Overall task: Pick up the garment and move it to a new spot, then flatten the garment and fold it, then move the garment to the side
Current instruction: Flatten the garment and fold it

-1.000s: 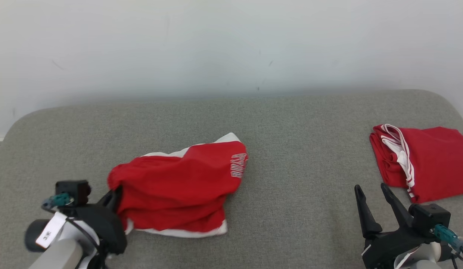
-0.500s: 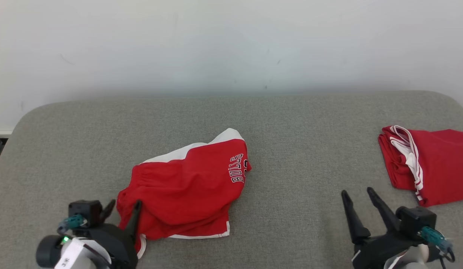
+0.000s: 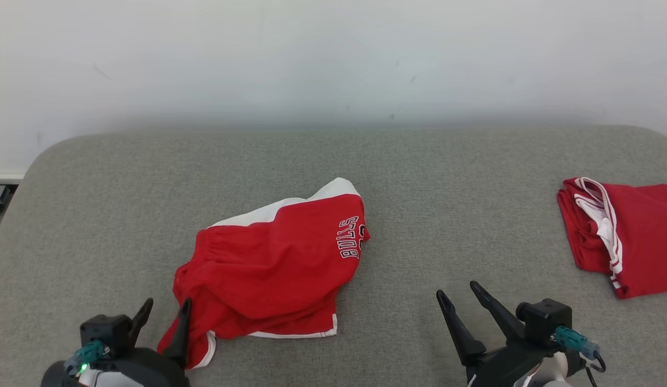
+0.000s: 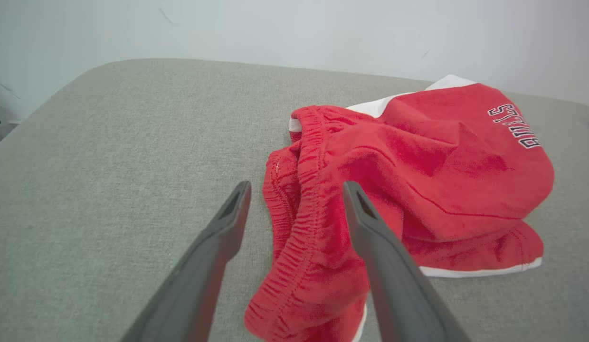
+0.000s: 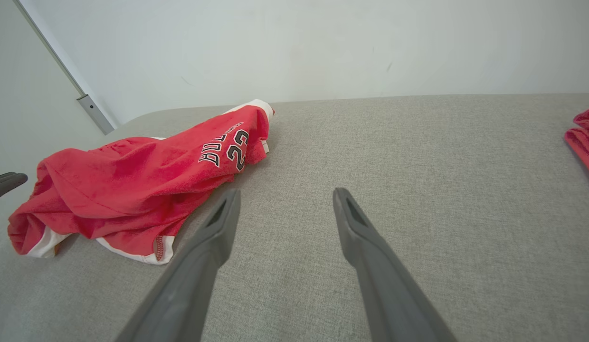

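Note:
The garment, red shorts with white trim and "BULLS" lettering, lies crumpled on the grey cushion a little left of centre. My left gripper is open at the shorts' near left corner. In the left wrist view the gathered waistband sits just beyond and between the spread fingers of that gripper, and I cannot tell whether they touch it. My right gripper is open over bare cushion to the right of the shorts, holding nothing.
A second red garment with white stripes lies folded at the cushion's right edge, also seen as a red edge. A pale wall rises behind the cushion. Bare cushion stretches between the two garments.
My left gripper has let go of the shorts and drawn back towards the near edge. The shorts have settled flatter. The right gripper has shifted left, and the camera has turned a little.

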{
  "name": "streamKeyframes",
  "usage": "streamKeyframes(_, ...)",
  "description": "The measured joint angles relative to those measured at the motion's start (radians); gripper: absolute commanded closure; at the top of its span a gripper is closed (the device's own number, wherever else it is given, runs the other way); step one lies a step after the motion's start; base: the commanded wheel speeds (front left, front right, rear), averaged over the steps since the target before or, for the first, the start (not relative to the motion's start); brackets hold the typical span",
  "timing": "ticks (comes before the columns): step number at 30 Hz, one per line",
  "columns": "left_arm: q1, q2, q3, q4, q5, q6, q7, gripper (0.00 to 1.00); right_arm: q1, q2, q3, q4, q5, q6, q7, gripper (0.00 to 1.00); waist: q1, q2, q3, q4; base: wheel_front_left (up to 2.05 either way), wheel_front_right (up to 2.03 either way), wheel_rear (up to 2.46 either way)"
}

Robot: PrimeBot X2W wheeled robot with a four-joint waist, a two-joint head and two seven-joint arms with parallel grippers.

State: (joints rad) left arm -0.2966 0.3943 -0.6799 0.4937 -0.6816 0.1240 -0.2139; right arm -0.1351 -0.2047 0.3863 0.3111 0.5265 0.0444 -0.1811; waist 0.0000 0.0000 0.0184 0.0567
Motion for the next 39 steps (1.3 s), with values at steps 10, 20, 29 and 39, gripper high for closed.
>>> streamKeyframes(10, 0.030, -0.045, 0.161, -0.123, 0.060, 0.000, -0.036, 0.00, -0.058, 0.034, 0.015, 0.052, 0.000, 0.010, 0.014, 0.00, 0.0000, 0.0000, 0.012, 0.028, 0.00, 0.00, 0.00)
streamKeyframes(20, 0.091, -0.128, 0.218, -0.245, 0.190, 0.000, -0.038, 0.00, -0.166, 0.078, 0.028, 0.168, 0.025, 0.031, 0.060, 0.00, 0.0000, 0.0001, 0.020, 0.044, 0.00, 0.00, 0.00)
streamKeyframes(29, 0.130, -0.161, 0.240, -0.314, 0.296, 0.000, -0.038, 0.00, -0.346, 0.114, 0.063, 0.333, 0.049, 0.045, 0.178, 0.00, 0.0000, 0.0000, 0.014, 0.069, 0.00, 0.00, 0.00)
streamKeyframes(39, 0.127, -0.206, 0.228, -0.356, 0.349, 0.000, -0.042, 0.00, -0.515, 0.136, 0.060, 0.523, 0.129, 0.058, 0.305, 0.00, 0.0000, 0.0001, 0.023, 0.107, 0.00, 0.00, 0.00)
